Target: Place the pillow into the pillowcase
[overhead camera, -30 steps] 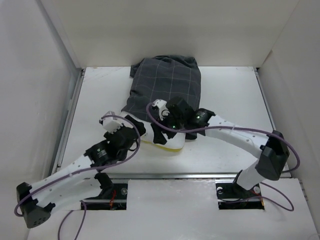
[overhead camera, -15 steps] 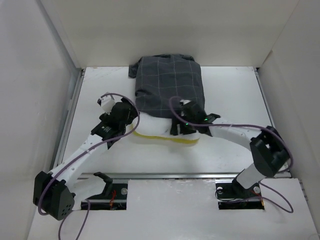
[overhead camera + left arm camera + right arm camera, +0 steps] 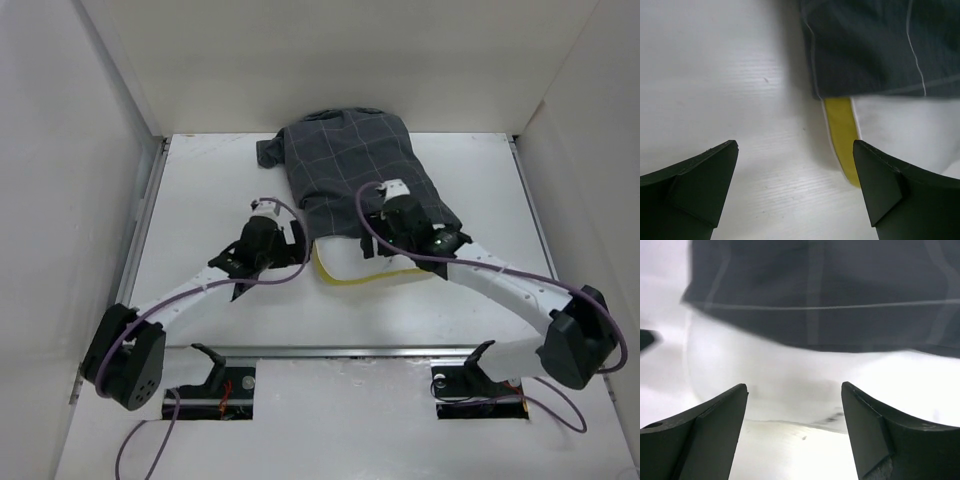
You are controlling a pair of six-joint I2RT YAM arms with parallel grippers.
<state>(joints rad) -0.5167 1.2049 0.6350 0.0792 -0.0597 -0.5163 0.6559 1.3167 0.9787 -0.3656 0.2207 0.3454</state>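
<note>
The dark grey checked pillowcase (image 3: pixel 350 170) lies at the back middle of the table, pulled over most of the pillow. The pillow's (image 3: pixel 365 262) white near end sticks out of its mouth, with the yellow band (image 3: pixel 325 272) along the left and near edges. My left gripper (image 3: pixel 296 248) is open and empty just left of that end; its view shows the band (image 3: pixel 842 135), the pillowcase hem (image 3: pixel 875 45) and white pillow (image 3: pixel 910 130). My right gripper (image 3: pixel 368 246) is open over the exposed pillow (image 3: pixel 790 365), below the hem (image 3: pixel 830 285).
White walls close in the table (image 3: pixel 200 200) on the left, back and right. A metal rail (image 3: pixel 400 352) runs along the near edge in front of the arm bases. Bare table lies to the left and right of the bundle.
The pillow and pillowcase have shifted right and turned, the open end now pointing near-right. My left gripper moved right; my right gripper moved back and right.
</note>
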